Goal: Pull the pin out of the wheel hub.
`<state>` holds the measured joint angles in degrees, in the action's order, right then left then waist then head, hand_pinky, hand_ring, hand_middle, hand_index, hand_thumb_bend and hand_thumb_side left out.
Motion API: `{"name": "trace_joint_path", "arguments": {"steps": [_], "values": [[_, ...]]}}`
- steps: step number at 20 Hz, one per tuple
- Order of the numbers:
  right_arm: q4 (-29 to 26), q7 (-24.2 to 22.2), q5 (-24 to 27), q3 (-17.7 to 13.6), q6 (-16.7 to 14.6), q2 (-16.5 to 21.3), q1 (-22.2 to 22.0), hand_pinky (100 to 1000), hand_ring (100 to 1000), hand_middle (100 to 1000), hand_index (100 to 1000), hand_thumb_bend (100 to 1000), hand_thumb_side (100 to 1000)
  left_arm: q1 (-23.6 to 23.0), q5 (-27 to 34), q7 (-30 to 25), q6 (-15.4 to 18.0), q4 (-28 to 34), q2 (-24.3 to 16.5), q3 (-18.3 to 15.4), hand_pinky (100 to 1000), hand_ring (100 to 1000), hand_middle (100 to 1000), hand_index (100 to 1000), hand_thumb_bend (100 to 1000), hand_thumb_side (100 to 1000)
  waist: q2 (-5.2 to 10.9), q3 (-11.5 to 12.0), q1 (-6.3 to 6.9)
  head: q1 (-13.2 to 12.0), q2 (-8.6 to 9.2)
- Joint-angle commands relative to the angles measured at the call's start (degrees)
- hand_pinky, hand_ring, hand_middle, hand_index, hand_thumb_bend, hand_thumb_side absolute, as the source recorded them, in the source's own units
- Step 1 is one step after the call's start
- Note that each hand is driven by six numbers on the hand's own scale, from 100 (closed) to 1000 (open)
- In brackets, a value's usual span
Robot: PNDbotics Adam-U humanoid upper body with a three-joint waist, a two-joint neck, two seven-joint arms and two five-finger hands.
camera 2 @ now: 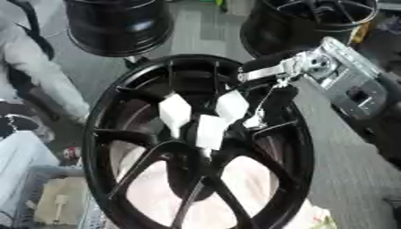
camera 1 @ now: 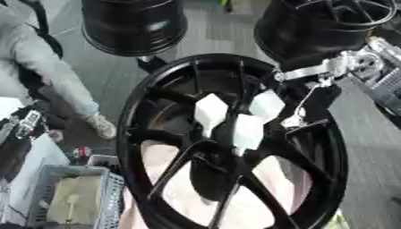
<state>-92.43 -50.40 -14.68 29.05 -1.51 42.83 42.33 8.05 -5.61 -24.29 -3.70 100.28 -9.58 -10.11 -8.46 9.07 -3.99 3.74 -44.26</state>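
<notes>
Wheel hub (camera 1: 235,147): black, spoked, lying flat at centre. Three white cubes (camera 1: 235,118) sit at its middle; pin not discernible among them. Right hand (camera 2: 270,100): reaches in from upper right, silver fingers against the hub's upper right spokes; finger spread cannot be told.

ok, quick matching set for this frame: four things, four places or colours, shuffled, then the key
Things:
1. wheel hub
2. white pieces
3. right hand
4. crate

Places or colours:
a. lower left corner of the left eye view
b. at the hub's centre
c. over the hub's upper right rim
d. black, fills the middle

Pairs: 1-d, 2-b, 3-c, 4-a
</notes>
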Motion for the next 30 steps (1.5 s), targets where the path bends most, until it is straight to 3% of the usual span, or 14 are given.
{"name": "trace_joint_path", "arguments": {"steps": [1,9,15,20,24,30], "values": [[-0.9,0.4,0.5,-0.9,0.4,2.1,0.6,769,808,694,750,248,360,0.7,0.2,-0.1,0.1,1.1,-1.0,-0.1,740,605,626,712,100,828,0.69,0.0,0.3,0.0,0.14],[0.3,4.4,0.3,-1.6,1.5,1.7,0.9,723,746,567,625,109,410,0.7,0.2,-0.2,0.1,1.1,-1.0,-0.1,741,604,625,712,100,829,0.67,0.0,0.25,0.0,0.14],[0.9,7.4,-0.1,-2.1,2.0,1.3,1.6,698,691,487,536,100,408,0.7,0.2,-0.2,0.1,1.1,-1.0,0.0,741,604,625,712,100,829,0.68,0.0,0.18,0.0,0.14],[0.0,8.9,-0.2,-3.3,2.1,1.9,2.0,695,684,477,524,100,394,0.7,0.1,-0.2,0.0,1.1,-1.1,-0.1,741,603,625,712,100,829,0.7,-0.1,0.11,-0.2,0.14],[-2.6,10.1,1.3,-6.0,2.7,4.4,1.7,689,679,473,518,100,382,0.5,0.0,-0.1,0.0,1.1,-1.2,-0.3,741,603,624,712,100,830,0.86,-0.5,-0.06,-0.7,0.14],[-9.5,14.4,6.8,-13.0,4.9,11.1,-2.0,663,663,466,504,100,369,0.0,-0.2,0.1,-0.3,1.1,-1.6,-0.6,741,603,624,712,100,833,1.3,-1.7,-0.64,-1.7,0.14]]}}
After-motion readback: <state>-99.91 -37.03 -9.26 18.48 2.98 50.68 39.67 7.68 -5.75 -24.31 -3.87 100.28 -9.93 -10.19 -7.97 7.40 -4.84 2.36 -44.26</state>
